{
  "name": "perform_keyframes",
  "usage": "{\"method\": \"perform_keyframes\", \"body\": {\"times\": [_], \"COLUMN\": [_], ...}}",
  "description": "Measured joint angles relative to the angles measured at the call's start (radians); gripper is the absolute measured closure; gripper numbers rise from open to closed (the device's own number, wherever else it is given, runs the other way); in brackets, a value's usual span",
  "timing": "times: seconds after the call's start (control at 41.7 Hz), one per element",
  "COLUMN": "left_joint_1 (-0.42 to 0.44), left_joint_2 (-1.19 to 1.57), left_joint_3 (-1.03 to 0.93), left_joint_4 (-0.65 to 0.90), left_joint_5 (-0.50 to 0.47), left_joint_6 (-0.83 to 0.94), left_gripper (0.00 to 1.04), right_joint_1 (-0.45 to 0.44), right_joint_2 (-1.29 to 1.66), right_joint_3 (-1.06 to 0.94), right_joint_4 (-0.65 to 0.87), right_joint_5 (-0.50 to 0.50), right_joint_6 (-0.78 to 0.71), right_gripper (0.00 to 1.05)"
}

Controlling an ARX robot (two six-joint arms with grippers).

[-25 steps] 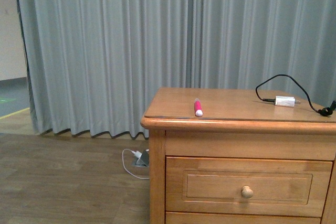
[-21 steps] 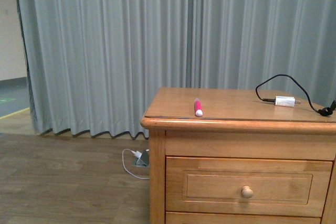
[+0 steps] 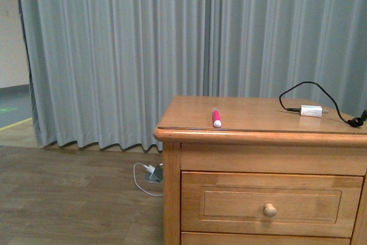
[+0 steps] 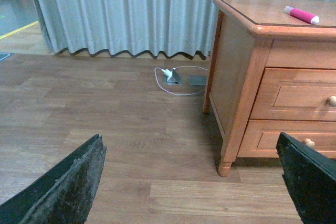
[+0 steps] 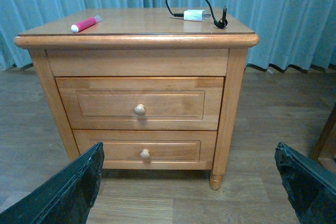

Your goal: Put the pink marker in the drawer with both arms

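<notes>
**A:** Where is the pink marker (image 3: 216, 118) lying?

**B:** It is lying flat on top of the cabinet (image 3: 172, 193), toward the left side and close to the near edge, with its white end pointing at that edge. Nothing is touching it.

**A:** And the drawer (image 3: 229, 203)?

**B:** The upper one, with the round knob (image 3: 269, 210), is sitting shut, its front level with the cabinet's face. The lower drawer (image 5: 173, 150) beneath it is sitting shut too.

**A:** What is the left gripper (image 4: 189, 137) doing?

**B:** Its two fingers are standing wide apart and gripping nothing. It is hanging low over the wooden floor (image 4: 105, 108), left of the cabinet and well apart from it (the marker is showing only as a small pink bar up on the top in that wrist view).

**A:** And the right gripper (image 5: 189, 145)?

**B:** It is also spread wide and empty. It is facing the cabinet's front from well short of it, with both drawers showing between its fingers.

**A:** Is anything else sitting on the top?

**B:** A white adapter (image 3: 311, 111) is lying toward the right, well apart from the marker. Its black cable (image 3: 356, 121) is looping up behind it and running out to the right edge. A grey curtain (image 3: 114, 55) is hanging behind the cabinet, and a white plug and cord (image 4: 169, 73) are lying on the floor just left of the cabinet, near the curtain.
</notes>
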Motion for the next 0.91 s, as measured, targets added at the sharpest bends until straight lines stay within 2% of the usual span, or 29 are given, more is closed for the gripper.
{"method": "perform_keyframes", "body": {"times": [0.504,0.599,0.647,0.791,0.911], "left_joint_1": [0.0,0.0,0.0,0.0,0.0], "left_joint_2": [0.0,0.0,0.0,0.0,0.0], "left_joint_3": [0.0,0.0,0.0,0.0,0.0], "left_joint_4": [0.0,0.0,0.0,0.0,0.0], "left_joint_5": [0.0,0.0,0.0,0.0,0.0], "left_joint_6": [0.0,0.0,0.0,0.0,0.0], "left_gripper": [0.06,0.06,0.06,0.06,0.06], "right_joint_1": [0.0,0.003,0.005,0.024,0.047], "right_joint_2": [0.004,0.153,0.229,0.402,0.656], "right_joint_3": [0.001,0.1,0.115,0.138,0.212], "right_joint_4": [-0.005,-0.241,-0.266,-0.157,0.064], "right_joint_5": [0.003,0.031,0.028,0.019,0.016], "right_joint_6": [0.005,0.078,0.1,0.1,0.095], "right_gripper": [0.08,0.08,0.08,0.08,0.08]}}
